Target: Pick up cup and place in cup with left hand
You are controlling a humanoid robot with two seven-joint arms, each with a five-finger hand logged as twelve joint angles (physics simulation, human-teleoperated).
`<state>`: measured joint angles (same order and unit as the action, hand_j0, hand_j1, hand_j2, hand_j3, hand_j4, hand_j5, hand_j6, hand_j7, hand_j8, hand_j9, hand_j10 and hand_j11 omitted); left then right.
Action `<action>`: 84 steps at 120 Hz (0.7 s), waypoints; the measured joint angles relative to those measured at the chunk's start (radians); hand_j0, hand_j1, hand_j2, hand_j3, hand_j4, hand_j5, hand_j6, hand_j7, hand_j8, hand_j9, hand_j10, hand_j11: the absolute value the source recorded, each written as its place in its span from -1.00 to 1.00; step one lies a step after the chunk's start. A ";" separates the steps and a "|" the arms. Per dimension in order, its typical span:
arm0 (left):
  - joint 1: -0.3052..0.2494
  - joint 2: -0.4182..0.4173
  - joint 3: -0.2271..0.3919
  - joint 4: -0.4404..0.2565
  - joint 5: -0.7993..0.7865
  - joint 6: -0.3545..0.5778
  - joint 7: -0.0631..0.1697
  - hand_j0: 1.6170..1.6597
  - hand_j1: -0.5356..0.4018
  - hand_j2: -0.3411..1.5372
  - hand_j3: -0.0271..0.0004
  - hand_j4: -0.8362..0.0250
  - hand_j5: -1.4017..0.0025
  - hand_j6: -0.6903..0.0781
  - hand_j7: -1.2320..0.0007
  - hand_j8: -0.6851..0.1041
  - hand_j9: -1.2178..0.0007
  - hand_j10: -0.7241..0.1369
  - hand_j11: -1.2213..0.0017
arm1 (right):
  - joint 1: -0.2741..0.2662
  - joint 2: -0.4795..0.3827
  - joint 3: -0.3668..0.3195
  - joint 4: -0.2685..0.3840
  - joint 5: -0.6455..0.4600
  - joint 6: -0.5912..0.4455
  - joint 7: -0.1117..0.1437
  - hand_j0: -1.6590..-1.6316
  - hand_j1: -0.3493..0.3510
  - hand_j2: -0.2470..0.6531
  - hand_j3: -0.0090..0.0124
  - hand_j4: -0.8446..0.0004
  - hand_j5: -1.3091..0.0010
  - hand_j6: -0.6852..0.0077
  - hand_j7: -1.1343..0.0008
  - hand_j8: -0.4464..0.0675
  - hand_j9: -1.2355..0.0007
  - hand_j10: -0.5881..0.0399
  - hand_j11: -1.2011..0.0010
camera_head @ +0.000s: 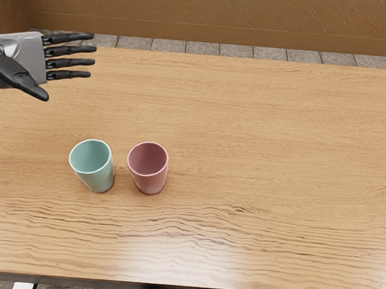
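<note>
Two cups, one green (92, 166) and one pink (148, 168), stand below the robot hand (44, 62) on the tabletop (259, 156). The hand is open and empty. It should probably come down gently beside one cup, then close softly so neither tips.

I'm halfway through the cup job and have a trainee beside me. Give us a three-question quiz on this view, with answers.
1. Fill in: The teal cup and the pink cup both stand with their mouths facing ____.
2. True or false: One cup is already nested inside the other.
3. Pick one. The left hand is:
A) gripping the pink cup
B) open and holding nothing
C) reaching inside the teal cup

Key: 1 up; 2 false; 3 B
</note>
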<state>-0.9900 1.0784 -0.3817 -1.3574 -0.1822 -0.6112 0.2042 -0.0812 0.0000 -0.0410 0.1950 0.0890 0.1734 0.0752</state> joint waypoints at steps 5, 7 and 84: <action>0.001 -0.001 0.001 -0.007 0.000 0.000 0.000 0.90 0.86 -0.63 0.97 0.92 0.98 0.78 0.98 0.72 0.98 0.66 0.98 | 0.000 0.000 0.000 0.000 0.000 -0.001 0.000 -0.90 -0.95 -0.46 -0.16 0.96 0.97 0.93 0.96 0.68 0.97 0.83 0.97; 0.001 -0.002 0.002 -0.008 0.001 0.000 0.000 0.90 0.86 -0.63 0.97 0.92 0.98 0.78 0.98 0.72 0.98 0.66 0.98 | 0.000 0.000 0.000 0.000 0.000 -0.001 0.000 -0.90 -0.95 -0.46 -0.16 0.96 0.97 0.93 0.96 0.68 0.97 0.83 0.97; -0.402 -0.164 0.270 -0.169 0.358 0.466 0.062 0.92 0.86 -0.63 0.97 0.92 0.98 0.77 0.98 0.71 0.98 0.66 0.97 | -0.002 0.000 0.004 -0.009 0.000 -0.005 0.000 -0.93 -0.95 -0.46 -0.16 0.96 0.97 0.93 0.96 0.68 0.97 0.83 0.97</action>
<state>-1.3915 0.9147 -0.1117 -1.5262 0.1760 -0.1451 0.2660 -0.0828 0.0000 -0.0369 0.1859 0.0891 0.1687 0.0752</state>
